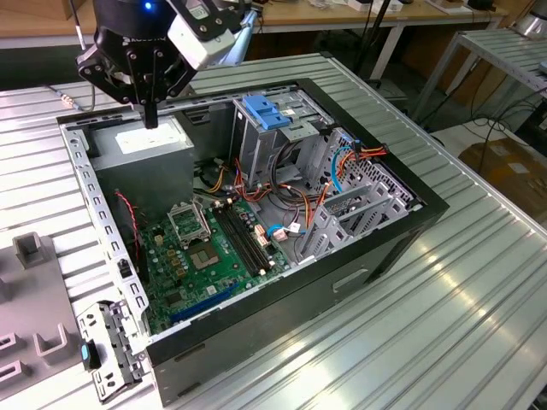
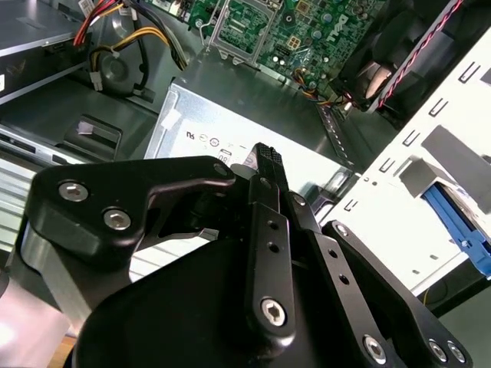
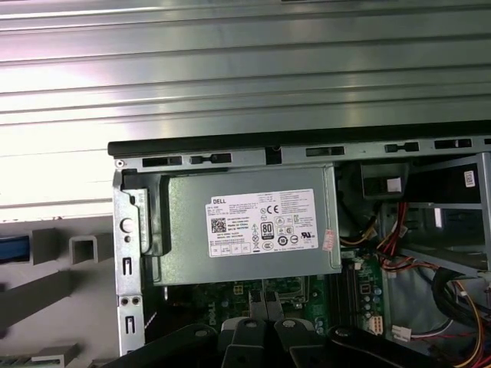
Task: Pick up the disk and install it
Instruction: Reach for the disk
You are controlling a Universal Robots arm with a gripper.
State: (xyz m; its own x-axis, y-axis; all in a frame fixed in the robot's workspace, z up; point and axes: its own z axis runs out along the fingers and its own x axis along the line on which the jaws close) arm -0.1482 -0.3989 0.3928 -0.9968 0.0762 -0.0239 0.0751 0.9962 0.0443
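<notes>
Over the rear corner of the open computer case [image 1: 376,248], the hand [image 1: 151,120] hangs just above the power supply [image 1: 141,141], its fingers [image 2: 265,153] closed together and gripping nothing.

The disk is not in the hand. A strip of blue [image 3: 14,249] shows in the first wrist view among the grey holders [image 3: 77,249] on the table [image 1: 444,325], outside the case wall. I take it for the disk's carrier rail, though too little shows to be sure.

The main risks, as I judge them:
- **Striking the power supply.** The closed tips sit close over its stickered top, so any drop here would hit that box, which is not the part wanted.
- **Catching the case wall.** The perforated metal case edge [image 1: 81,171] stands between the hand and the holders, so a low sideways move could catch on it.
- **Failing to grasp.** With the fingers shut, the hand would push the disk rather than take hold of it.
- **Snagging inside the case.** The loose cables [image 1: 342,162] beside the drive cage [image 1: 256,145] could snag a carried part, and the blue latch [image 1: 267,111] on top of the cage stands proud.
</notes>
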